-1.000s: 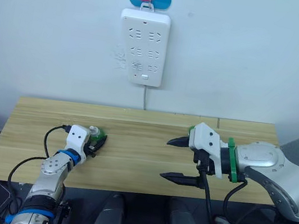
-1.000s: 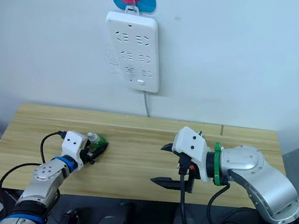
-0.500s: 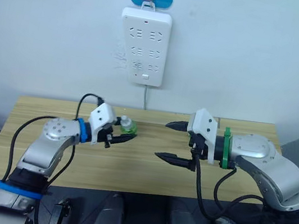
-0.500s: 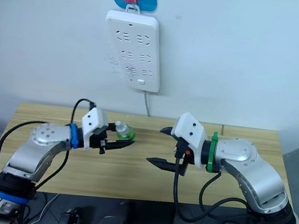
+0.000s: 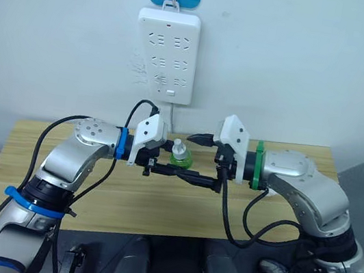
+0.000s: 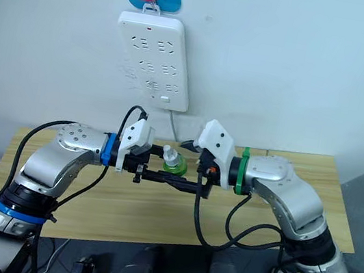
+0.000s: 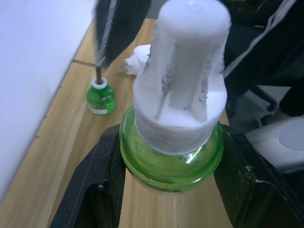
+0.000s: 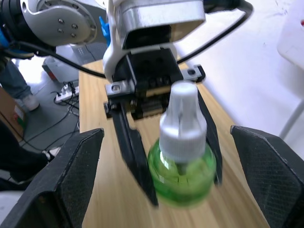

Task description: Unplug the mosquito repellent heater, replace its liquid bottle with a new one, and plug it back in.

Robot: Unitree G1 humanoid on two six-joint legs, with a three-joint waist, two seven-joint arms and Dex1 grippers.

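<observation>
While clamped in left hand — capped green liquid bottle, upright.

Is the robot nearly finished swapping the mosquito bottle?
About halfway. Done: the heater lies unplugged on the table beside an uncapped bottle; the power strip has nothing plugged in. In hand: the left gripper holds a capped bottle, with the open right gripper either side of it. Left: uncapping, fitting, plugging in.
</observation>
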